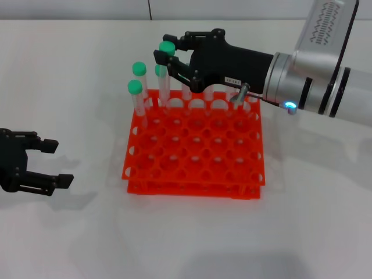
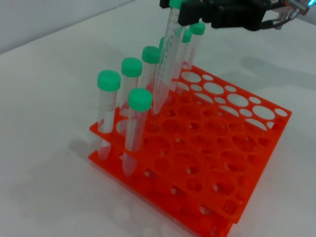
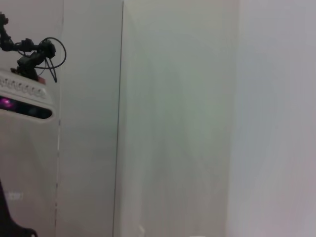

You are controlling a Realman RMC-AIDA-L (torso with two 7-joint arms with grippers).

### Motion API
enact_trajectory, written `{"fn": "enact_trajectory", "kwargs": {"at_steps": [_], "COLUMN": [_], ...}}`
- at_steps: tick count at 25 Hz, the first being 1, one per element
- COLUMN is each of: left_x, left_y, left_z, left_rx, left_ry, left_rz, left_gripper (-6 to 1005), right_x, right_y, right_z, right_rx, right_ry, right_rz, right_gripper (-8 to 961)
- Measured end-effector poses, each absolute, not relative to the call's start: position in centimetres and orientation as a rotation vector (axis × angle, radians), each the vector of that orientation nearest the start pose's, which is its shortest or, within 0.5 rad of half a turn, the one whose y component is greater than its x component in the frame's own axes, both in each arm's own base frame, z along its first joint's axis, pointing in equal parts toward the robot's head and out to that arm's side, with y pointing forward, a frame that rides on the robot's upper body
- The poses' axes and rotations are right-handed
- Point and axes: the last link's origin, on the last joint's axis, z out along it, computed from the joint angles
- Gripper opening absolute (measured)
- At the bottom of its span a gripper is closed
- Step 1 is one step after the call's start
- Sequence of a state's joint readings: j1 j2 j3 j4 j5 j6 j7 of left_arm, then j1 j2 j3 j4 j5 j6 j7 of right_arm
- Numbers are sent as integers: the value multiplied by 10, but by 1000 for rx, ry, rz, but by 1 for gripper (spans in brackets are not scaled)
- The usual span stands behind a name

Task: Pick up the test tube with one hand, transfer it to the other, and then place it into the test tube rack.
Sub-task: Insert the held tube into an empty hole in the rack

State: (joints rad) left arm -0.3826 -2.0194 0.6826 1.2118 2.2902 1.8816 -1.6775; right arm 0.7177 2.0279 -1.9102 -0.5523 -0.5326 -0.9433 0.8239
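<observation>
Left hand (image 1: 55, 163) idle with fingers apart, right hand (image 1: 170, 64) horizontal, clamping test tube (image 1: 165, 75) above rack (image 1: 195, 174).

head view high over rack (image 1: 195, 148); left wrist close, sharing it; right wrist wallward

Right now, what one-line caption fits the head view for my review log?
Right gripper lowers a green-capped test tube into the orange test tube rack's second-farthest row; left gripper waits open beside it.
</observation>
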Motion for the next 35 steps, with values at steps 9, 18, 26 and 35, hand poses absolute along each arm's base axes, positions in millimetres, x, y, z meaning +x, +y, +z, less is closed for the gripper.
{"fn": "enact_trajectory", "kwargs": {"at_steps": [9,18,26,35], "left_x": [-285,-284,-284,-283], "left_y": [287,288,288,288], "left_z": [94,91,91,89], "left_rx": [-2822,-2829,-2829,-2832], "left_ry": [-697,-702,-705,-705], "left_rz": [-132,-140,-141,-147], "left_gripper": [880,880,880,880], "right_x": [124,125,128,129], "right_y": [381,383,382,379], "right_z": [-89,-92,-94,-99], "right_rx": [-2563,-2553,-2562,-2583], "right_ry": [106,117,120,115], "right_rz": [929,891,877,859], "right_gripper": [271,270,269,269]}}
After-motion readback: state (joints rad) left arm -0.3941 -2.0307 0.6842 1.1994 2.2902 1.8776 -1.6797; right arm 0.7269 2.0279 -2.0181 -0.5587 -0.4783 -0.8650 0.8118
